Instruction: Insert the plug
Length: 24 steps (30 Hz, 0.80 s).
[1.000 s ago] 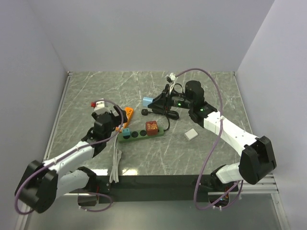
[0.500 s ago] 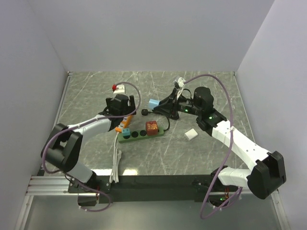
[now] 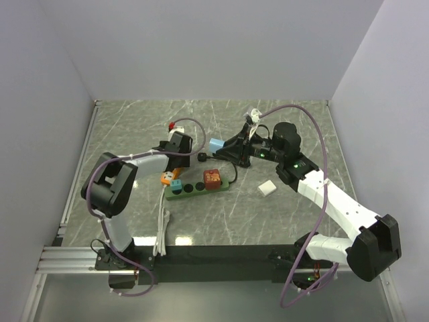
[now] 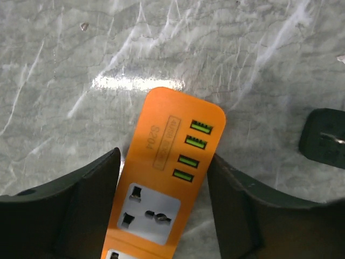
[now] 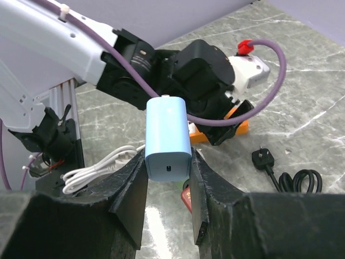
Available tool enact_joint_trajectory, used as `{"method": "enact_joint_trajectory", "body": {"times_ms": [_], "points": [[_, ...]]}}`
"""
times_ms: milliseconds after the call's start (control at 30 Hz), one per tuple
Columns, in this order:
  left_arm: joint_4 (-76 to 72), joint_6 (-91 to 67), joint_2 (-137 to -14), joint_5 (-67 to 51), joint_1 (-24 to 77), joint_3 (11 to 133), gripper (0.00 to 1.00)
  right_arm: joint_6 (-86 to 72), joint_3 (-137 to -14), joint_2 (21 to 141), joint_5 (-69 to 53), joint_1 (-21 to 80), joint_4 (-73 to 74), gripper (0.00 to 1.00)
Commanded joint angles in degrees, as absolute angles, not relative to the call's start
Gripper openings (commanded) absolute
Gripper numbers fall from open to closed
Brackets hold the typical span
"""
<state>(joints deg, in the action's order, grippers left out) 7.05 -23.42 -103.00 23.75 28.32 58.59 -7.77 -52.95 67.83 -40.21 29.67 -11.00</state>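
Hanging clear of the table (image 3: 134, 127), a pale blue plug (image 5: 167, 135) is held in the right gripper (image 5: 167, 157), whose two fingers are closed on its sides. From overhead the plug is seen raised above the middle of the table, behind a green power strip (image 3: 196, 190) and to the right of an orange power strip (image 4: 171, 141). Its pins are not shown in any view.

The orange power strip lies flat under the left gripper (image 4: 161, 200). The gripper's fingers (image 4: 81, 208) are set fairly wide, one on each long side of the strip, and both appear to touch it, so the strip is judged to be gripped and steadied. Four small green ports and one large empty socket are seen on its top face.

On the green power strip, a teal plug (image 3: 175, 184) and a red plug (image 3: 212, 179) are already seated, with empty sockets left between them. A black plug (image 3: 202, 157) on a coiled cord lies loose on the table nearby, and a small white block (image 3: 267, 188) lies well apart to the right.

The task is judged to be about half done: the blue plug has been picked up and a strip braced, but nothing has been inserted yet. The plug must still be carried over a socket, lined up and pressed in.
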Motion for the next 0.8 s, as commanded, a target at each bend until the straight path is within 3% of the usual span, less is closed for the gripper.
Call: {"method": "enact_joint_trajectory", "body": {"times_ms": [0,33,100,133,233,300,633,667,767], "points": [[8.44,-23.12,-104.41,23.38,28.21,61.87,0.68,-6.68,-53.7,66.8,-40.52,29.27,-12.57,0.0],[8.44,-23.12,-104.94,23.47,28.21,62.22,0.58,-6.68,-53.7,66.8,-40.43,29.09,-12.48,0.0],[8.88,-22.77,-106.69,23.38,28.21,64.15,0.5,-6.42,-53.88,66.97,-40.17,29.09,-12.31,0.0],[9.31,-22.68,-108.0,23.47,28.21,64.94,0.4,-6.42,-53.96,66.97,-40.08,29.09,-12.22,0.0],[9.67,-22.33,-110.73,22.76,28.21,68.46,0.22,-5.8,-54.23,67.41,-39.38,29.09,-11.34,0.0],[10.37,-21.71,-112.4,21.63,28.13,72.06,0.18,-5.36,-54.67,68.02,-38.5,29.09,-10.73,0.0],[12.39,-21.27,-124.0,15.74,26.98,88.67,0.12,-3.69,-57.48,71.28,-34.73,28.92,-5.73,0.0],[12.39,-21.44,-124.45,14.69,26.9,90.07,0.13,-3.6,-58.52,72.24,-34.02,28.92,-4.93,0.0],[10.03,-22.14,-124.19,11.18,26.63,89.83,0.29,-3.6,-60.29,74.17,-30.87,29.0,-2.11,0.0]]}}
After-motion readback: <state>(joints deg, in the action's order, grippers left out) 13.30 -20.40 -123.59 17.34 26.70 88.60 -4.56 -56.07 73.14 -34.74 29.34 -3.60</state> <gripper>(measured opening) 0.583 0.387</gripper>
